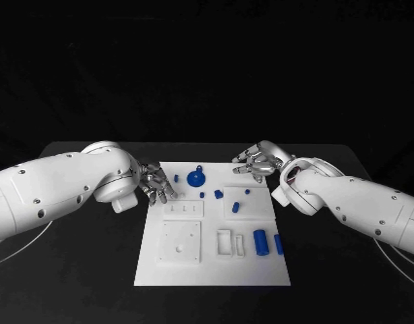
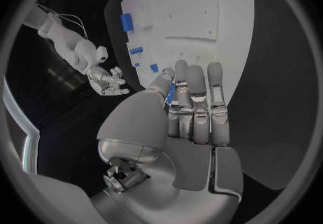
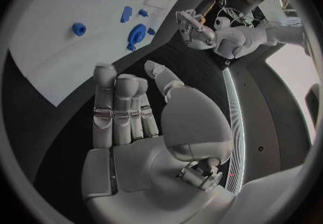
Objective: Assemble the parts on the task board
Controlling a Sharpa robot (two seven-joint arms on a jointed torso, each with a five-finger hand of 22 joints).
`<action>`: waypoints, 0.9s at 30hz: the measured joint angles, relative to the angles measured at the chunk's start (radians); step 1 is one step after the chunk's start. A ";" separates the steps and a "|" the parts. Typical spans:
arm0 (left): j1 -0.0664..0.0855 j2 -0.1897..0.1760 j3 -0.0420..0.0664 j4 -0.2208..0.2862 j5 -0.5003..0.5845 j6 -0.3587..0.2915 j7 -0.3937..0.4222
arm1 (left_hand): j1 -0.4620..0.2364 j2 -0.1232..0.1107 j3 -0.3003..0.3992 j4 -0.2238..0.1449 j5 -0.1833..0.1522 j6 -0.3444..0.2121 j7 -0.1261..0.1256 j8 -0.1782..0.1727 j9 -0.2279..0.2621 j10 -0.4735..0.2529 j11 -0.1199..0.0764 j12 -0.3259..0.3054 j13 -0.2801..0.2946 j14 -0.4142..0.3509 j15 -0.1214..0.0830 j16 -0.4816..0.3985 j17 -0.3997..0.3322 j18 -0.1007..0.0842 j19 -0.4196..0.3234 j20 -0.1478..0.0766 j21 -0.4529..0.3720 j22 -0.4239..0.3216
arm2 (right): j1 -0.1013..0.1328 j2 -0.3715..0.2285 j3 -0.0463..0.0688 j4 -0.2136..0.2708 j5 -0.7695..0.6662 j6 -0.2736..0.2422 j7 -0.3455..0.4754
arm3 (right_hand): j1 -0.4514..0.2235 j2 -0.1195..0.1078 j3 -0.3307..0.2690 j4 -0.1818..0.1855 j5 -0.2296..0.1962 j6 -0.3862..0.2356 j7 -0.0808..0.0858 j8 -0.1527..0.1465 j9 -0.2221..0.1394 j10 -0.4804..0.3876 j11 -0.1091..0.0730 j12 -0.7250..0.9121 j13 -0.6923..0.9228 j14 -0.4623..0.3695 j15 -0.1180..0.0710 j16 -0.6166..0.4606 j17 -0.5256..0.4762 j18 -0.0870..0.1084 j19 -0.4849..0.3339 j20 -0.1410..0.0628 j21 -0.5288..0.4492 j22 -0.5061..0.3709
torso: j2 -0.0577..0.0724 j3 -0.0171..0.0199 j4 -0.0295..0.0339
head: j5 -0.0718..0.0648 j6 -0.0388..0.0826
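The left robot hand (image 1: 154, 183) hovers at the far-left part of the white board (image 1: 214, 266), fingers straight and close together, pointing down over the board's rim; a small blue piece (image 2: 171, 92) shows between its thumb and fingers in the left wrist view, but whether it is pinched or merely lies behind them cannot be told. The right robot hand (image 1: 255, 162) sits at the board's far right corner above the black worktop (image 1: 90, 270), fingers loosely spread and holding nothing. Between the two hands lies a round blue disc with a loop (image 1: 196, 178). Closer to the robot from the right hand lie a blue cylinder (image 1: 259, 242) and a blue bar (image 1: 278, 244) side by side, with small blue pegs (image 1: 218, 194) nearer the middle.
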 measured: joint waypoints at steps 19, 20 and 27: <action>0.000 -0.136 -0.006 0.191 0.136 -0.256 0.181 | 0.080 -0.052 0.007 0.060 -0.023 0.011 0.021 -0.001 -0.105 -0.003 0.025 -0.223 0.000 0.004 0.032 -0.244 -0.065 0.000 0.027 0.033 -0.198 -0.148 | 0.082 0.121 -0.028 -0.075 -0.469 0.264 -0.039 | 0.032 0.025 0.014 0.019 -0.318 0.072 -0.021 0.000 0.000 0.075 -0.003 0.135 0.199 0.003 0.003 0.122 0.128 0.000 0.000 0.000 0.143 0.000 | -0.003 -0.0225 0.0259 | 0.011 0.014; 0.000 -0.138 -0.006 0.194 0.140 -0.264 0.188 | 0.080 -0.052 0.007 0.060 -0.023 0.011 0.021 -0.001 -0.107 -0.003 0.025 -0.223 0.000 0.004 0.032 -0.247 -0.063 0.000 0.029 0.032 -0.202 -0.149 | 0.085 0.126 -0.032 -0.077 -0.484 0.276 -0.041 | 0.033 0.024 0.018 0.017 -0.336 0.076 -0.023 0.000 0.000 0.077 -0.005 0.135 0.202 0.003 0.003 0.122 0.130 0.000 0.000 0.000 0.143 0.000 | -0.003 -0.0239 0.0269 | 0.011 0.014; 0.000 -0.146 -0.007 0.211 0.166 -0.307 0.222 | 0.090 -0.052 0.011 0.064 -0.019 0.014 0.025 -0.001 -0.110 -0.003 0.025 -0.228 0.000 0.008 0.036 -0.255 -0.054 0.000 0.038 0.033 -0.214 -0.149 | 0.103 0.153 -0.062 -0.085 -0.575 0.350 -0.061 | 0.042 0.026 0.049 0.038 -0.397 0.119 -0.037 0.000 0.001 0.086 -0.007 0.135 0.222 0.007 0.007 0.134 0.144 0.000 0.000 0.000 0.160 0.000 | -0.003 -0.0320 0.0336 | 0.011 0.015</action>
